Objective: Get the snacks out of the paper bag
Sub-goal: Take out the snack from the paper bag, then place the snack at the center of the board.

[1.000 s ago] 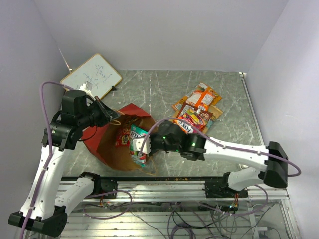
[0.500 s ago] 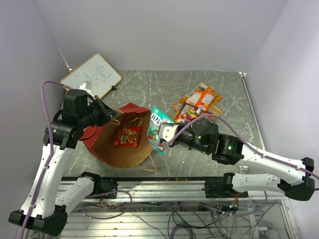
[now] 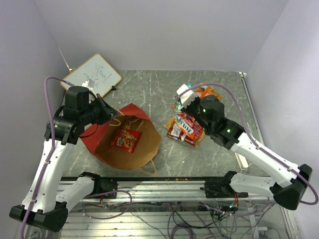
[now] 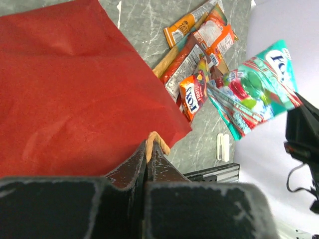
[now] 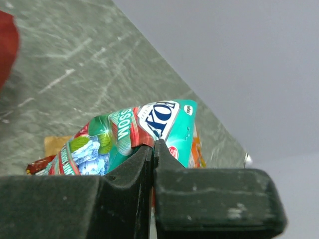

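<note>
The paper bag lies on its side, red outside, its brown mouth facing the near edge. One red packet and a brownish one lie inside. My left gripper is shut on the bag's tan loop handle, above the red bag wall. My right gripper is shut on a teal packet and holds it in the air over the snack pile. The teal packet also shows in the left wrist view. Orange and red packets lie on the table to the right of the bag.
A white whiteboard lies at the far left of the grey marble table. A small white object lies on the table near the right arm. Walls close in at the left, right and back.
My right gripper has pulled the teal packet out of the bag's mouth and carried it right and away, above the snack pile. My left gripper keeps its hold on the handle.
</note>
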Motion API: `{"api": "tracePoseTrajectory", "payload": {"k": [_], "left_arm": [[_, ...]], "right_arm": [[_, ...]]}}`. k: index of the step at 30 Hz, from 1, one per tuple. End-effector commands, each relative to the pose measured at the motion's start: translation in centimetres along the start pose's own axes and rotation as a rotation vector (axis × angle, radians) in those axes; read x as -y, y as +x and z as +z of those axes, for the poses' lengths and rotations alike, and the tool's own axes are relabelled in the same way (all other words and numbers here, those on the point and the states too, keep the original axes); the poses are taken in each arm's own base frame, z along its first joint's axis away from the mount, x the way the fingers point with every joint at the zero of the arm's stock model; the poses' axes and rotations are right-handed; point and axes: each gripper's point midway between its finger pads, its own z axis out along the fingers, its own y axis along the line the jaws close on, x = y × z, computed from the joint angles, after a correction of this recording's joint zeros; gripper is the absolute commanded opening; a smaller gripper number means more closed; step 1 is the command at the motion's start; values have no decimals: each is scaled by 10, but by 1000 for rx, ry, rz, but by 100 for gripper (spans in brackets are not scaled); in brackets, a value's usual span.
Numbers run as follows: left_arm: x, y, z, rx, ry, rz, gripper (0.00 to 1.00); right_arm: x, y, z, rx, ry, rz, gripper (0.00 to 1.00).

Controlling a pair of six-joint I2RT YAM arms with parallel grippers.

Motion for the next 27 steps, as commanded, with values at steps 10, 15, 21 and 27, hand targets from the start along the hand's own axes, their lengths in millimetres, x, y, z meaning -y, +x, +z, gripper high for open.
{"api": "tracePoseTrajectory", "payload": {"k": [10, 15, 21, 27], "left_arm": [[16, -6, -18, 0, 43, 88, 7], [19, -9, -20, 19, 53, 79, 7], [21, -11, -18, 17, 54, 69, 7], [20, -5, -16, 2, 61, 41, 7]], "right_arm": [[68, 84, 69, -253, 242, 300, 0], [89, 117, 101, -329, 277, 329, 0], [97, 158, 119, -404, 305, 309, 0], [71, 203, 100, -504, 273, 345, 0]]}}
